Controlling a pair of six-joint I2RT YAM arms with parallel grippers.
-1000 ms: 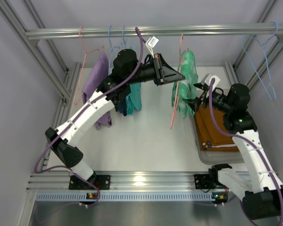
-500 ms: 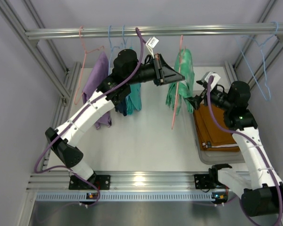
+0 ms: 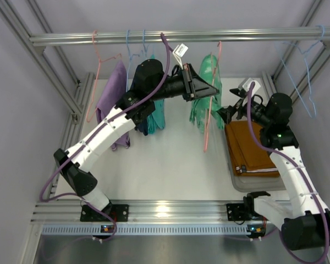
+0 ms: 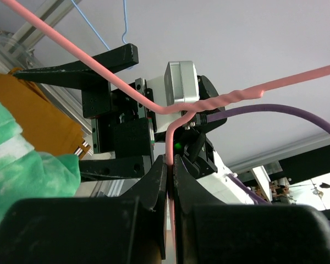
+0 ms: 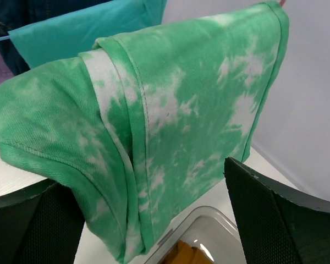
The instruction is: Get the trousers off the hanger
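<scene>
Carrying the pink hanger (image 3: 211, 110) and the mint-green trousers (image 3: 199, 107) draped over it a little toward three o'clock in the overhead view, compared with a second ago. Spreading the right gripper (image 3: 226, 114) wider over the same second.

Pinching the hanger wire just under its twisted neck with the left gripper (image 4: 170, 165), fingers pressed tight together on the pink wire and holding it up away from the rail (image 3: 181, 37).

Standing wide open on the right side, gripping nothing.

Doing this step well probably means:
- keeping the left pinch firm, so the hanger is not swinging or twisting while the cloth is being pulled;
- reaching in past the folded edge before closing, taking both layers and not only the hem;
- drawing the cloth off toward three o'clock, along the hanger bar, not straight down against it.

Hanging just ahead of the open right fingers (image 5: 286, 220), filling the wrist view from nine to one o'clock, with the lower fold dipping between them but seemingly not touching either one.

Lying already folded in the clear bin (image 3: 239, 179), at five o'clock of the right gripper: the rust-orange trousers (image 3: 256, 148).
</scene>
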